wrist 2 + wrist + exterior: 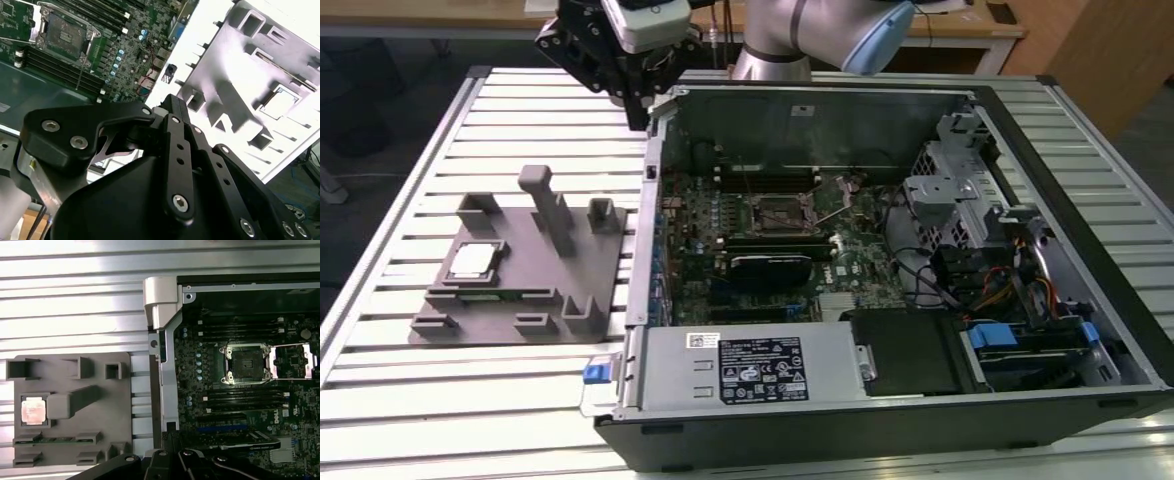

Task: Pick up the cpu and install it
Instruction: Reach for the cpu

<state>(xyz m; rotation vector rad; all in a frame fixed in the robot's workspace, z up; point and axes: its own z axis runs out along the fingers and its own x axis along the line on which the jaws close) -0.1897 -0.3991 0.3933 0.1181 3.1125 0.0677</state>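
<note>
- Tool (640,116) clenched, empty, above far left corner of computer case (881,428)
- Cpu (471,262) untouched in grey tray (507,238), left of case; approach step, pickup not begun

One cpu (474,262) is lying on one grey tray (520,262). One computer case (854,428) is standing open, housing one socket (783,213).

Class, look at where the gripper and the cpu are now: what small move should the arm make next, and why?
Probably swing the gripper toward the exterior view's left, over the grey holder. It hangs by the case's corner, while the cpu lies in the holder and the socket looks empty.
</note>
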